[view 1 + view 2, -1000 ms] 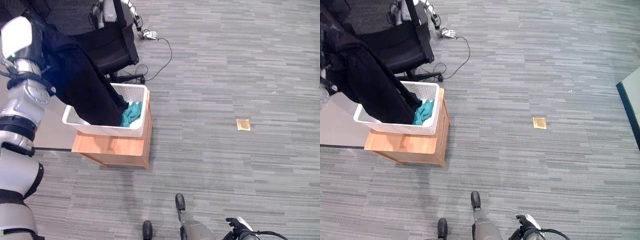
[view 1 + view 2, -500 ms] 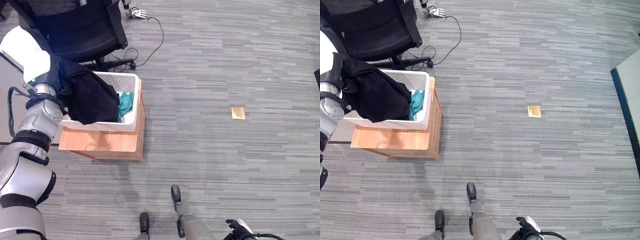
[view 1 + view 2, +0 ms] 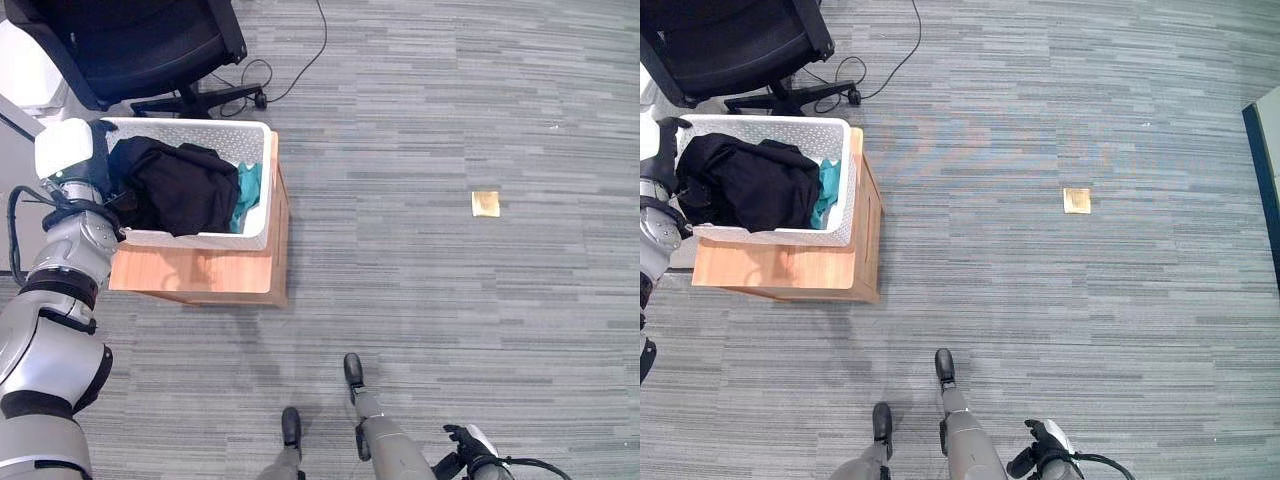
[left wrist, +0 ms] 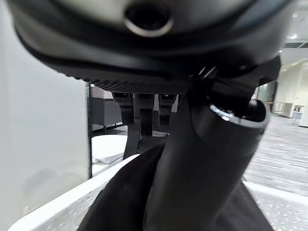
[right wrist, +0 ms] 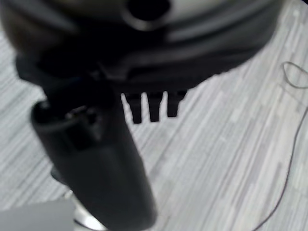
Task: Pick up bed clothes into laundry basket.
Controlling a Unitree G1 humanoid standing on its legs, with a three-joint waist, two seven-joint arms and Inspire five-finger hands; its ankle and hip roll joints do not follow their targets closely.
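1. Since the earlier frame the black garment (image 3: 178, 187) has come down from hanging over the basket rim and now lies bunched inside the white laundry basket (image 3: 255, 190); the whole view has also shifted, so the camera moved too.
2. Basket sits on a low wooden stand (image 3: 200, 275) at the left of the scene, with a teal cloth (image 3: 248, 190) inside against its right wall. A black office chair (image 3: 140, 45) stands just beyond it on the far side.
3. Left hand (image 4: 202, 163) is at the basket's left edge, down against the black garment. Its wrist view shows dark fingers straight beside the thumb, with the cloth lying past them; judged still clamped on the fabric.
4. Right hand (image 5: 96, 159) hangs low at the near right over the carpet, fingers straight, holding nothing.
5. Risk: if fabric is snagged on the left fingers, withdrawing the hand could drag the garment back over the left rim.
6. Risk: the hand is close to the basket wall; a sideways pull could nudge the light basket off the stand.
7. A small tan square (image 3: 486, 203) lies on the carpet well apart at the right; not clothing as far as can be told.
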